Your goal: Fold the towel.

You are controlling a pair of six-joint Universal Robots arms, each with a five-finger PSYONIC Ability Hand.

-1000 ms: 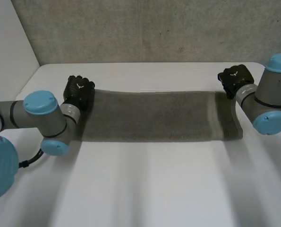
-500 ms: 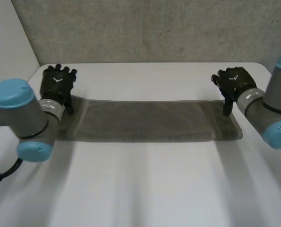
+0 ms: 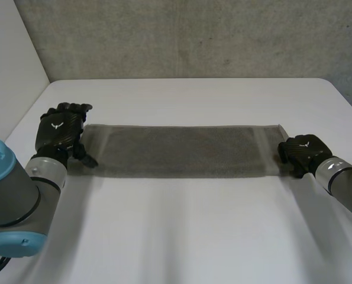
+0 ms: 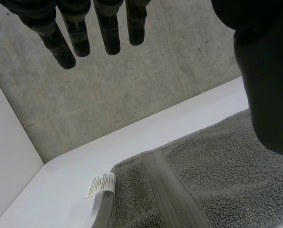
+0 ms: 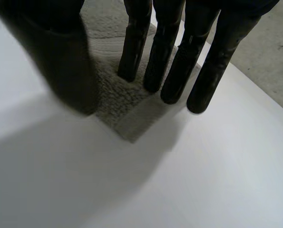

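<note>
A grey towel [image 3: 181, 151] lies flat as a long strip across the white table [image 3: 181, 236]. My left hand [image 3: 58, 133] hovers at its left end, open, with straight fingers [image 4: 108, 33] above the cloth and holding nothing. Under that hand lies the towel's end [image 4: 212, 175] with its hem band and a white label [image 4: 102, 184] at the corner. My right hand [image 3: 303, 152] is at the towel's near right corner. Its straight fingers [image 5: 174, 66] stand with their tips on that corner [image 5: 117, 104], the thumb beside the edge, with no pinch showing.
A grey concrete wall [image 3: 181, 35] runs behind the table's far edge. A white panel [image 3: 10, 59] stands at the left. Bare tabletop stretches in front of the towel and beyond both its ends.
Both hands have come nearer from the towel's far corners. The left hand now hovers at the left end. The right hand has dropped to the near right corner.
</note>
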